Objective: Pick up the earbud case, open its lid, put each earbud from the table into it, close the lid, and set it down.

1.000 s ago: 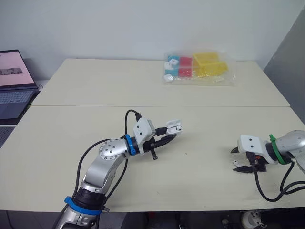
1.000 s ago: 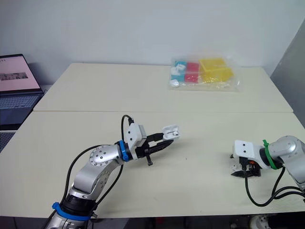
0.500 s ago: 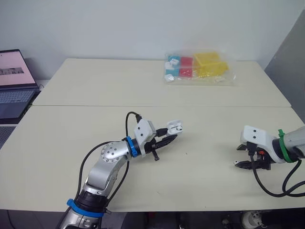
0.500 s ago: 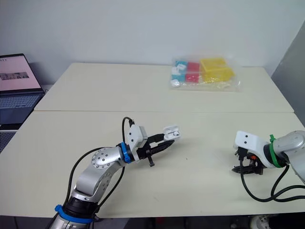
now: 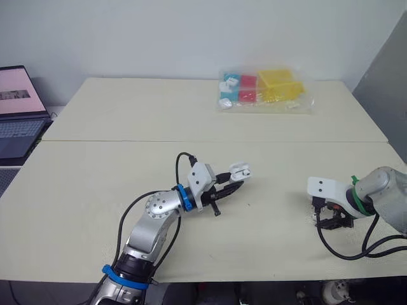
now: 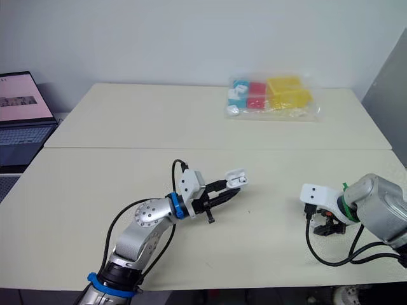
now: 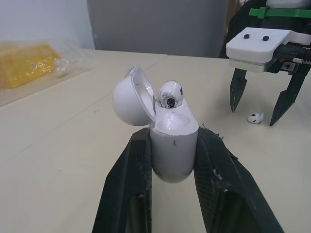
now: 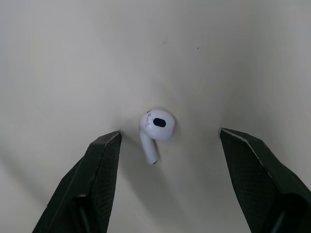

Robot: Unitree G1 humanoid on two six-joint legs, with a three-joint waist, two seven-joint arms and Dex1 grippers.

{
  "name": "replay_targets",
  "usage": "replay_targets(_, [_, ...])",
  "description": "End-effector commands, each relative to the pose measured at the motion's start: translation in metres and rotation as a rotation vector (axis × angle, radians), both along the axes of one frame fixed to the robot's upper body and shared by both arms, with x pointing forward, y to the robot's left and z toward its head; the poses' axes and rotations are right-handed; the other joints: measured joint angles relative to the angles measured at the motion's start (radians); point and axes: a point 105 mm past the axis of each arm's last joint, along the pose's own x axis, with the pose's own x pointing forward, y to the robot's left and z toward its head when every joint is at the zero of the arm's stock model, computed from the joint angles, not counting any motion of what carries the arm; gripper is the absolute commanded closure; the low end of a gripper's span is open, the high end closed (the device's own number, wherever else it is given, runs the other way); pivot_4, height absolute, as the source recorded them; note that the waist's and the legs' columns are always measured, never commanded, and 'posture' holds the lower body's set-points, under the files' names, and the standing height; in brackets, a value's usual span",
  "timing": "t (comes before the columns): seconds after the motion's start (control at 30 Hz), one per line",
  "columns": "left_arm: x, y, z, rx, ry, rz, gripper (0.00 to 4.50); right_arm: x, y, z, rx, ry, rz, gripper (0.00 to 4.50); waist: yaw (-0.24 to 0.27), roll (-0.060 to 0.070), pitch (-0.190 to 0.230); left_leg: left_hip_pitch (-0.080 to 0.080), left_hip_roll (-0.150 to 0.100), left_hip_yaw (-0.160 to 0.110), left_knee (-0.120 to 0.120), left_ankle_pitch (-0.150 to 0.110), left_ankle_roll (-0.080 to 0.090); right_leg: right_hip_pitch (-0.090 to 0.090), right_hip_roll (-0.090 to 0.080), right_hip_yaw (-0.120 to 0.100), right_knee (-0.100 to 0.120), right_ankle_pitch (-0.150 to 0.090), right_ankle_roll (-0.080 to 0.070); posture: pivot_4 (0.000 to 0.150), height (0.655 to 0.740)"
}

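Our left hand [image 5: 236,182] is clamped on the small white glossy plastic earbud case [image 7: 173,153]. One black finger presses each side of its rounded body and holds it upright over the cream-coloured bench [image 5: 127,159]. We see the case's round hinged lid [image 7: 129,97] swung back and open. A white earbud with a dark mesh spot [image 7: 170,93] sits in the mouth of the case, its head standing proud of the rim. Our right hand [image 8: 170,136] is well apart from the left hand, off to that hand's right, and points down at the bench. Its two black fingers [image 8: 99,179] are spread wide and grip nothing. A second white earbud with a short stem [image 8: 156,125] lies flat on the bench between those two fingers, touching neither. It sits a little nearer one finger than the other. We cannot tell whether the right hand's fingertips touch the bench. Far beyond both hands, near the back of the bench, lies a clear plastic bag of yellow, red and blue blocks [image 5: 264,90]. An open laptop with a pink screen [image 5: 16,111] stands well out past the left hand's outer side, beyond the edge of the bench.
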Motion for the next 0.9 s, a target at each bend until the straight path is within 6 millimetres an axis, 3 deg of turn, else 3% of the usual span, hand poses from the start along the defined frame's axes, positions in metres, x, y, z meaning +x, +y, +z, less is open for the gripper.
replay_targets(0.03, [-0.002, -0.005, 0.011, -0.023, -0.053, -0.013, 3.7, 0.002, 0.002, 0.003, -0.012, -0.014, 0.013, 1.2, 0.0, 0.0, 0.0, 0.0, 0.0, 0.0, 0.0, 0.0, 0.0, 0.0, 0.0, 0.0, 0.0, 0.0, 0.0, 0.15, 0.74])
replay_targets(0.27, [-0.001, -0.006, 0.011, -0.028, -0.053, -0.012, 3.7, 0.002, 0.004, 0.004, -0.005, -0.025, 0.014, 1.2, 0.0, 0.0, 0.0, 0.0, 0.0, 0.0, 0.0, 0.0, 0.0, 0.0, 0.0, 0.0, 0.0, 0.0, 0.0, 0.15, 0.74])
replay_targets(0.37, [-0.001, -0.007, 0.011, -0.029, -0.053, -0.012, 3.7, 0.004, 0.007, 0.006, 0.01, -0.042, 0.008, 1.78, -0.001, 0.0, 0.0, 0.0, 0.0, 0.0, 0.0, 0.0, 0.0, 0.0, 0.0, 0.0, 0.0, 0.0, 0.0, 0.15, 0.74])
replay_targets(0.57, [-0.002, -0.008, 0.01, -0.028, -0.052, -0.012, 3.7, 0.003, 0.013, 0.005, 0.022, -0.037, 0.022, 3.9, -0.001, 0.0, 0.0, 0.0, 0.0, 0.0, 0.0, 0.0, 0.0, 0.0, 0.0, 0.0, 0.001, 0.0, 0.0, 0.15, 0.74])
replay_targets(0.6, [-0.002, -0.007, 0.009, -0.027, -0.052, -0.012, 3.7, 0.003, 0.013, 0.005, 0.023, -0.037, 0.02, 4.05, -0.001, 0.0, 0.0, 0.0, 0.0, 0.0, 0.0, 0.0, 0.0, 0.0, 0.0, 0.0, 0.001, 0.0, 0.0, 0.15, 0.74])
replay_targets(0.9, [-0.001, -0.006, 0.008, -0.02, -0.055, -0.009, 3.7, 0.005, 0.007, 0.014, 0.012, -0.047, 0.05, 4.05, -0.001, 0.0, 0.0, 0.0, 0.0, 0.0, 0.0, 0.0, 0.0, 0.0, 0.0, 0.0, 0.001, 0.0, 0.0, 0.15, 0.74])
